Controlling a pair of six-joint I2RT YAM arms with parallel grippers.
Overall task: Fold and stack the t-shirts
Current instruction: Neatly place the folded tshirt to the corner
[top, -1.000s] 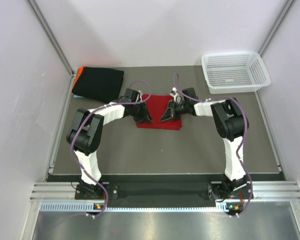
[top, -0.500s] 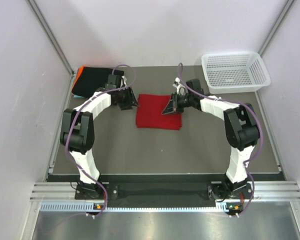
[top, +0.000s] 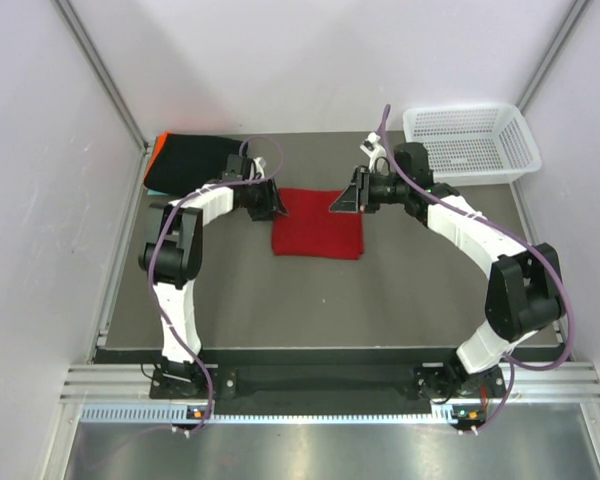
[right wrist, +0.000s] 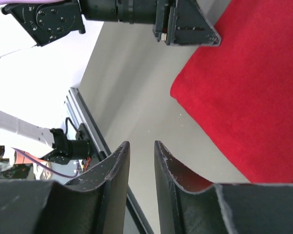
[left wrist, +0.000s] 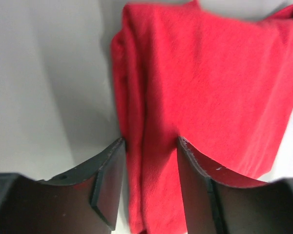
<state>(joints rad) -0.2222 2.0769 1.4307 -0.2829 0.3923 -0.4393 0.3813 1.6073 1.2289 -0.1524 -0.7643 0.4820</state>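
Note:
A red t-shirt (top: 318, 226) lies folded into a rectangle at the middle of the table. It also shows in the left wrist view (left wrist: 210, 83) and the right wrist view (right wrist: 254, 97). My left gripper (top: 276, 206) is at its far left corner. It is open, with the folded left edge between the jaws (left wrist: 149, 144). My right gripper (top: 344, 201) is over the far right part of the shirt. Its jaws are a narrow gap apart and empty (right wrist: 141, 146). A folded black t-shirt (top: 196, 163) lies at the back left, on an orange edge (top: 153, 152).
A white mesh basket (top: 470, 147) stands at the back right. Grey walls close in the table on three sides. A metal rail (top: 320, 385) runs along the near edge by the arm bases. The left gripper shows in the right wrist view (right wrist: 185, 24).
My left gripper has moved slightly left and toward the back, to the red shirt's left edge. My right gripper has drawn slightly toward the back, with its arm swung out to the right.

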